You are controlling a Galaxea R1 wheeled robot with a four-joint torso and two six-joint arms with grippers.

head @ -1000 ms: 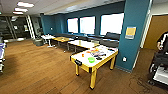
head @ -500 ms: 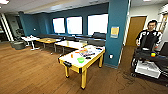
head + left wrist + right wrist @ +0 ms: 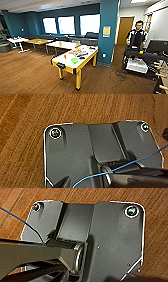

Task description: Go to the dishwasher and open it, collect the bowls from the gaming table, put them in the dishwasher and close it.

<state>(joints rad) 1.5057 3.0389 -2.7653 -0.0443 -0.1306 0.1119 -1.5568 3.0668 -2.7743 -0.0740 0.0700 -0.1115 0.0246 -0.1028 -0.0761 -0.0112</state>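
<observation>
The gaming table [image 3: 65, 67], white-topped with a yellow edge and yellow legs, stands mid-room on the wood floor a short way ahead of me. A light green bowl [image 3: 74, 60] sits on its near half. A small orange thing [image 3: 65, 56] stands left of that bowl, and a flatter orange shape [image 3: 70, 52] lies just beyond; I cannot tell which of them is a bowl. More small items lie farther along the top. The dishwasher is out of view. Both wrist views look down past the robot's dark plate at wood floor.
A teal pillar [image 3: 107, 32] rises just right of the table's far end. A person [image 3: 136, 37] stands at right behind a dark cart [image 3: 140, 63]. Tables line the windows behind. Rod handles [image 3: 160, 75] stick in at the right edge.
The whole head view has swung right: the gaming table has shifted left in the picture and looks nearer, and the person and cart have shifted left too.
</observation>
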